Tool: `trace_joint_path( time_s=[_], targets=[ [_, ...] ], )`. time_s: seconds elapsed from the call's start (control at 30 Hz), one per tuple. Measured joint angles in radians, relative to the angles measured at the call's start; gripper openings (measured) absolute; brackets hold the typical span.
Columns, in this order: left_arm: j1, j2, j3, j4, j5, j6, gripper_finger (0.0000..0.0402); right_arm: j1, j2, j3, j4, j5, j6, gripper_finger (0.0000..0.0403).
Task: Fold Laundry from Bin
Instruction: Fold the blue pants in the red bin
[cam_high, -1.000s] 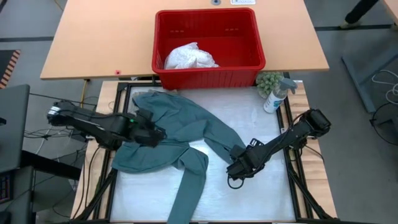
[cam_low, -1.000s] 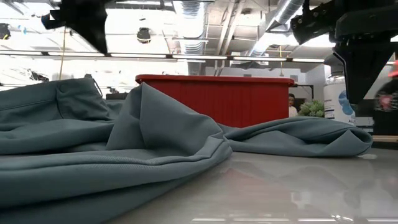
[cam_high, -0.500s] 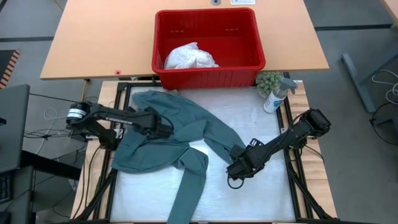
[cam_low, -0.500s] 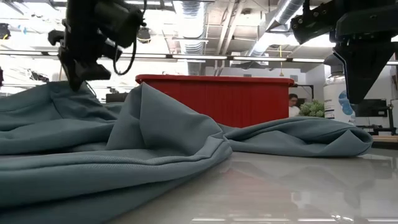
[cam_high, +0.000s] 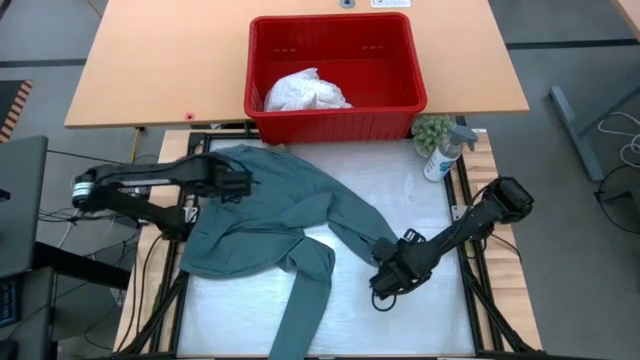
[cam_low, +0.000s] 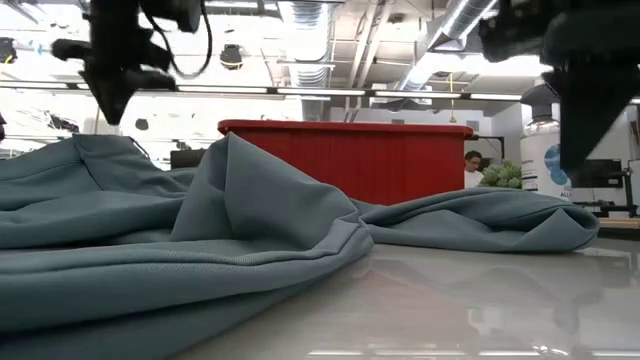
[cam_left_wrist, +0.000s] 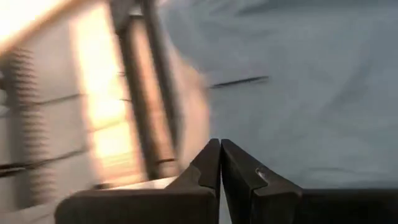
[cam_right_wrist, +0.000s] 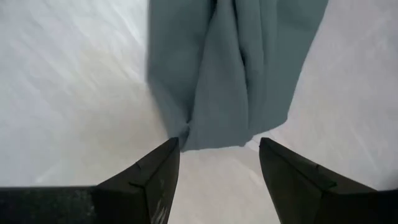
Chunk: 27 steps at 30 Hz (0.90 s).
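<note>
As seen from above, the teal garment (cam_high: 290, 215) sprawls at frame centre below the red bin (cam_high: 335, 75), which holds a white garment (cam_high: 305, 92); a spray bottle (cam_high: 442, 155) and small plant (cam_high: 433, 130) crowd the upper right. From table height, the cloth looks soft, limp and light. The left gripper (cam_left_wrist: 219, 163), fingers together, holds nothing. The right gripper (cam_right_wrist: 217, 155), fingers apart, faces a sleeve end (cam_right_wrist: 230, 99), the likely hold.
</note>
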<state>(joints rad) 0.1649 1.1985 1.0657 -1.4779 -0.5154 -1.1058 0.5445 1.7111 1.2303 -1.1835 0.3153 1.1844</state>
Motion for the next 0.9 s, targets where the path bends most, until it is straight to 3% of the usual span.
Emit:
trace_joint_path(
  time_s=[0.17, 0.3, 0.53, 0.67, 0.83, 0.9],
  targets=[
    [-0.099, -0.111, -0.014, 0.307, 0.049, 0.044, 0.0000, -0.004, 0.000, -0.095, 0.100, -0.075, 0.033, 0.0244],
    [-0.136, -0.093, -0.057, 0.355, 0.021, 0.047, 0.0000, -0.012, 0.001, -0.115, 0.098, -0.083, 0.074, 0.0217],
    [-0.127, 0.025, -0.218, 0.480, 0.030, 0.100, 0.0000, -0.055, 0.001, -0.110, 0.089, -0.134, 0.016, 0.0027],
    [-0.104, 0.088, -0.278, 0.498, 0.042, 0.095, 0.0000, -0.057, -0.003, -0.039, -0.057, -0.135, -0.022, 0.0019],
    [-0.096, 0.121, -0.321, 0.515, 0.062, 0.095, 0.0000, -0.060, -0.005, 0.121, -0.377, -0.131, -0.087, 0.0014],
    [-0.096, 0.124, -0.332, 0.525, 0.075, 0.097, 0.0000, -0.069, -0.018, 0.164, -0.384, -0.118, -0.153, 0.0014]
  ],
)
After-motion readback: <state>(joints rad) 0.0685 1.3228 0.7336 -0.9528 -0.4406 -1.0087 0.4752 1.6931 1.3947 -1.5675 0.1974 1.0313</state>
